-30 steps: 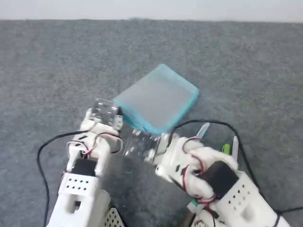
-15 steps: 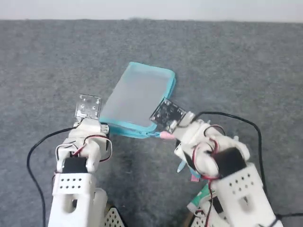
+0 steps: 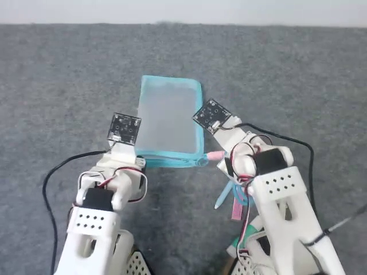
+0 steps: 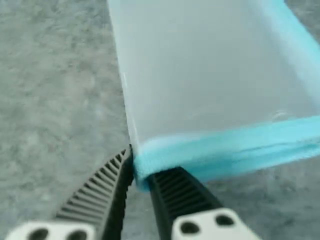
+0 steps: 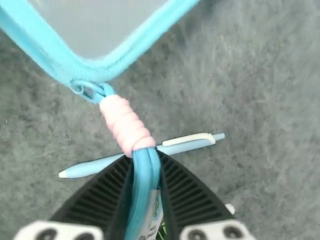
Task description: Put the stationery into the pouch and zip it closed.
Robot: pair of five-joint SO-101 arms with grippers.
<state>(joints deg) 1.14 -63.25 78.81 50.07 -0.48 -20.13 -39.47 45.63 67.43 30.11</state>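
Pouch [image 3: 168,120] now straighter on grey carpet [image 3: 57,86]

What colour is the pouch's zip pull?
Pink knotted zip pull on a light blue strap; it shows best in the right wrist view.

Bright, even, diffuse light
Faint soft shadows lay on the grey carpeted bench [image 3: 57,86] beside the translucent blue-trimmed pouch [image 3: 169,117].

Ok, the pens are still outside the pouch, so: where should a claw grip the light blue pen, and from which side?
Probably the barrel of the light blue pen, between its tip and white clip, from straight above with the claw set across its length. It lies flat on the carpet, so a sideways approach could not get under it.
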